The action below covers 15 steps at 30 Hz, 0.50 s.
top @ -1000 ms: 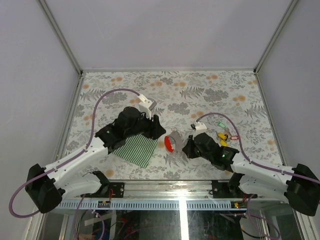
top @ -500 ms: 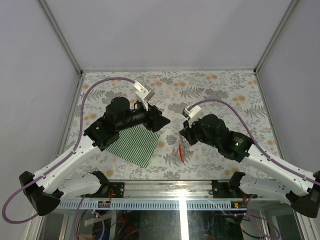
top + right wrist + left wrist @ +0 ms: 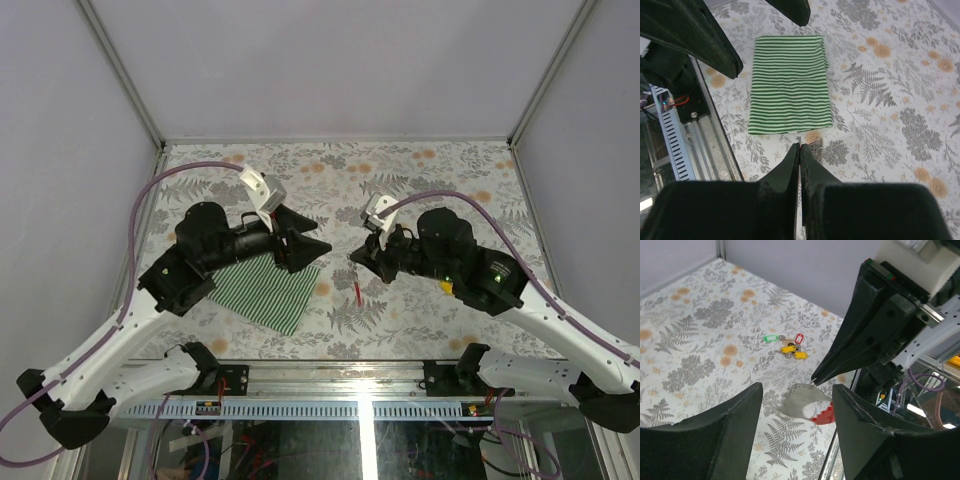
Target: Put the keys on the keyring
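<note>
- Two arms meet over a fern-printed table (image 3: 430,180). The left arm (image 3: 120,325) and the right arm (image 3: 565,320) both reach inward and are raised, with their grippers nearly tip to tip but apart.
- Striped cloth (image 3: 270,290): green and white, lying flat on the table beneath the left gripper, which covers part of it from above.
- Left gripper (image 3: 322,234): the jaws are spread with nothing held between them, and it points toward the right gripper's tip. A second ago it sat lower, with its jaws narrower.
- Right gripper (image 3: 354,258): the jaws are pressed together, pinching the keyring (image 3: 807,401) at its grey loop. The red tag hangs beneath, clear of the table. A second ago the keyring was already held in this gripper, lower down near the table.
- Keys (image 3: 788,346): a small cluster with green, red and yellow tags, resting on the table well apart from the keyring. From above, the right arm now hides nearly all of them.
</note>
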Each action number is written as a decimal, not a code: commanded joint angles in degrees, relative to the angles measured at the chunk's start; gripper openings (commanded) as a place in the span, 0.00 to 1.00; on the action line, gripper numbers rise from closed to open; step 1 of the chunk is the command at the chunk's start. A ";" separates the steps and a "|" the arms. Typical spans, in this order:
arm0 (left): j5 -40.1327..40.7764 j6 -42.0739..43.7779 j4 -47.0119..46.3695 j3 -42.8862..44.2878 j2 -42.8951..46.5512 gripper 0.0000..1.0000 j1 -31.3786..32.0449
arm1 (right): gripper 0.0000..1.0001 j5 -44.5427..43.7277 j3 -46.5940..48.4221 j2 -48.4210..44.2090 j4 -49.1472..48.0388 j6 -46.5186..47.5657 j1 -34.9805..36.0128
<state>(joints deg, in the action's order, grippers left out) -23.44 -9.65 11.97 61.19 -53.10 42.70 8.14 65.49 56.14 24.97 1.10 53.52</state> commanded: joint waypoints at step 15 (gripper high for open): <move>-9.33 -2.91 -9.51 3.93 6.91 0.44 -0.25 | 0.00 21.88 1.70 -2.35 -32.48 -7.64 0.36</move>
<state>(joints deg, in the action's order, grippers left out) -31.31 -10.50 7.90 63.88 -48.38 42.70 24.43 67.85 54.37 7.97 -0.16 53.58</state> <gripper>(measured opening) 0.455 0.010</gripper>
